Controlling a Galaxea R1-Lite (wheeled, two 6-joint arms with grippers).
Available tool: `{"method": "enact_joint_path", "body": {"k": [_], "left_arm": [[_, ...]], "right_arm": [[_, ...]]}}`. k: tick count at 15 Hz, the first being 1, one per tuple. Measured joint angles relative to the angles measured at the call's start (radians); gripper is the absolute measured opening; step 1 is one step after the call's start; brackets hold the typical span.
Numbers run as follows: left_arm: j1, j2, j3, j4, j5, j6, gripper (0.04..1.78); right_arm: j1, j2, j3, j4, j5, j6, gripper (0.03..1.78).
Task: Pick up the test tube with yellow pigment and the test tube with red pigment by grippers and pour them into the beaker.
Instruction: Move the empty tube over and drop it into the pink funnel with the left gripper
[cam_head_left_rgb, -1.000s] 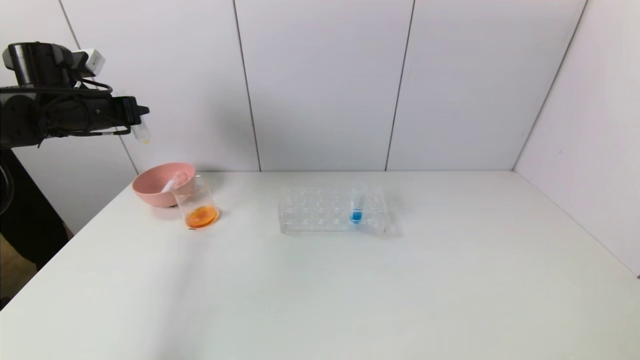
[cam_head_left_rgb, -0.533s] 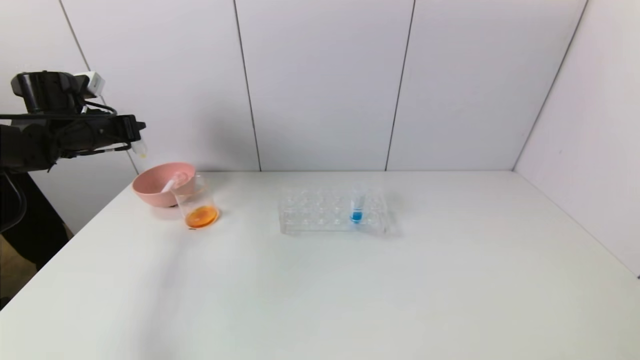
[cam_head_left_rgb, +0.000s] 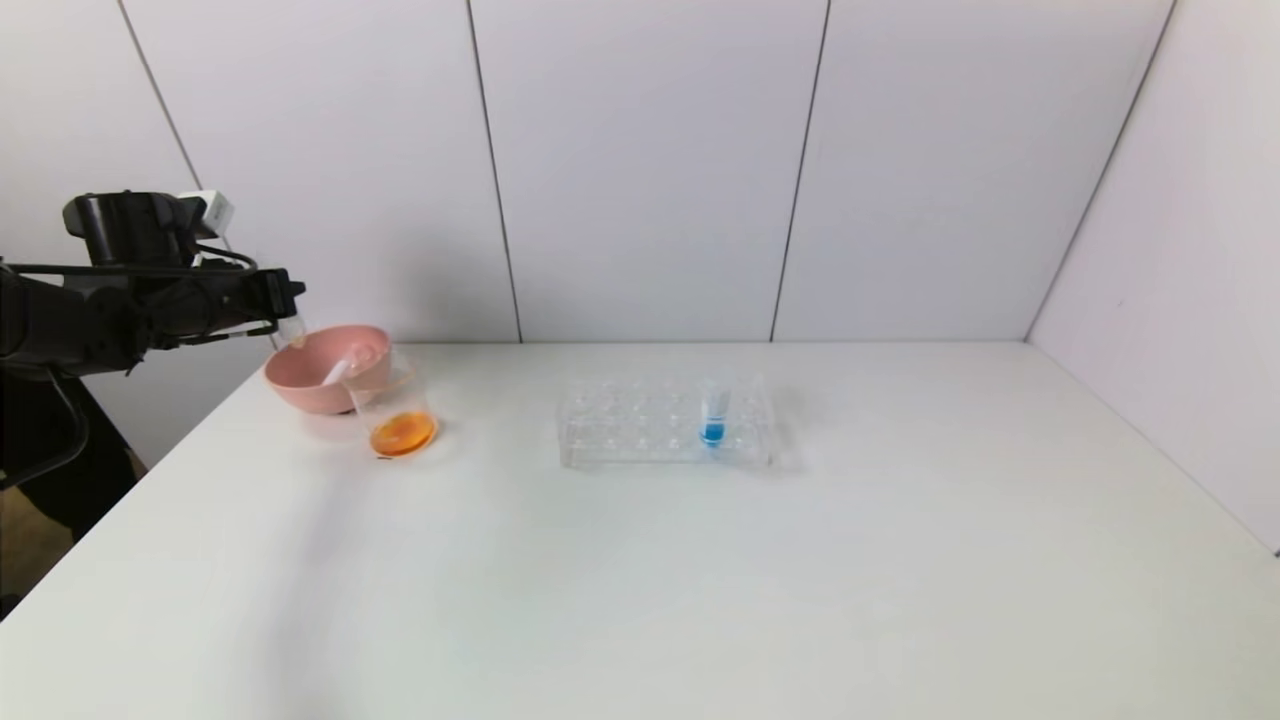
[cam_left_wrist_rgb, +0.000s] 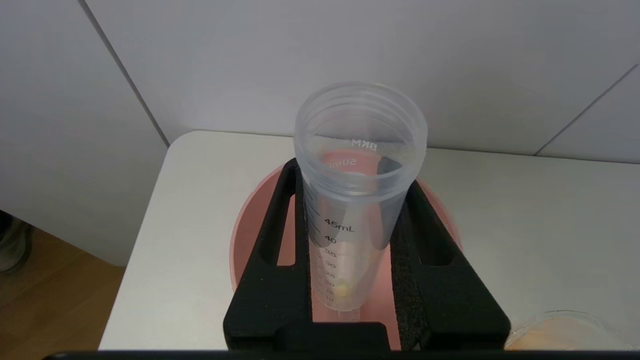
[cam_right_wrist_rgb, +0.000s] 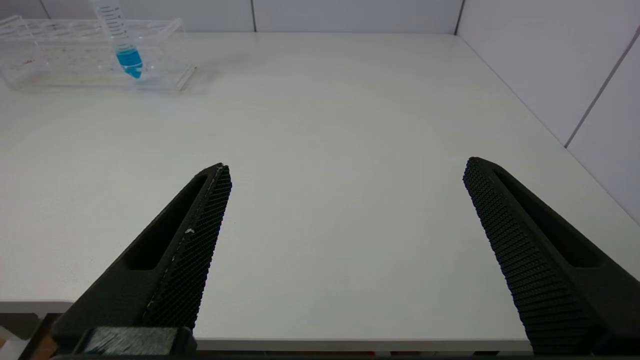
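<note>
Looking down the left gripper (cam_left_wrist_rgb: 350, 240), its wrist view alone shows a yellow drop inside the test tube with yellow pigment (cam_left_wrist_rgb: 357, 200). Jaws clamp that tube between them, above the pink bowl (cam_head_left_rgb: 325, 365). Right gripper (cam_right_wrist_rgb: 345, 200) gapes wide, holding nothing.

The head camera looks down over the whole table (cam_head_left_rgb: 700, 580). The left wrist camera is close above the bowl (cam_left_wrist_rgb: 250, 235). The right wrist camera looks low along the table to the rack (cam_right_wrist_rgb: 90, 55), also seen from the head.

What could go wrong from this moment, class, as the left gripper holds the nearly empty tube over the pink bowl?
1. The left gripper holds the test tube with yellow pigment above the pink bowl, where another tube already lies; dropped there, they could knock together.
2. A yellow residue remains at its tip, which might drip.
3. The beaker of orange liquid stands right beside the bowl; a careless move could tip it.
</note>
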Motion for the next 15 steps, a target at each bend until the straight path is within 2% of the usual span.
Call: {"method": "enact_joint_path", "body": {"k": [15], "left_arm": [[0.01, 0.107, -0.063, 0.054, 0.001, -0.003, 0.46]], "right_arm": [[0.0, 0.0, 0.0, 0.0, 0.0, 0.0, 1.7]]}}
